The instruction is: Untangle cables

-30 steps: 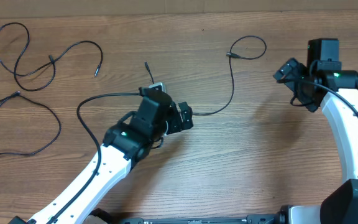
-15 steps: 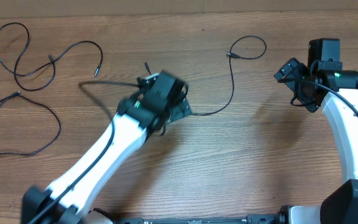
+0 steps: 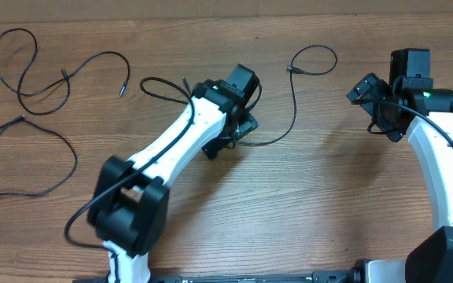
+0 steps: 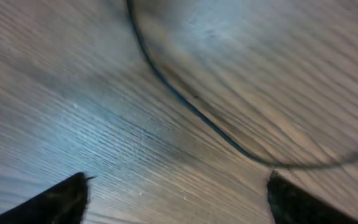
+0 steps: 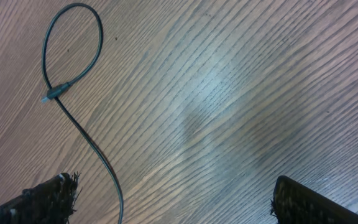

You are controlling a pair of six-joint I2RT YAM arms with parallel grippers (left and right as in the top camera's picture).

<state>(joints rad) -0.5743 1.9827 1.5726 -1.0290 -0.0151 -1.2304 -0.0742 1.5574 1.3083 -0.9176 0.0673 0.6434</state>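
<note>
Three thin black cables lie apart on the wooden table. One cable (image 3: pixel 293 110) runs from under my left gripper (image 3: pixel 233 135) up to a small loop with a plug (image 3: pixel 289 69). In the left wrist view this cable (image 4: pixel 191 109) curves across the wood ahead of the fingertips (image 4: pixel 55 202), and my left gripper (image 4: pixel 179 205) is open with nothing between them. My right gripper (image 3: pixel 366 106) hovers open to the right of the loop. In the right wrist view the loop (image 5: pixel 73 43) and its strand pass just inside the left fingertip (image 5: pixel 45 199) of the gripper (image 5: pixel 179 202), not pinched.
Two more cables lie at the far left, a winding one (image 3: pixel 61 79) at the back and a wide loop (image 3: pixel 30 157) below it. The white left arm (image 3: pixel 163 157) stretches diagonally over the table's middle. The table's back edge (image 3: pixel 211 17) is close behind.
My left arm has lowered its gripper over the middle cable. The right arm and the cables at the left have not moved.
</note>
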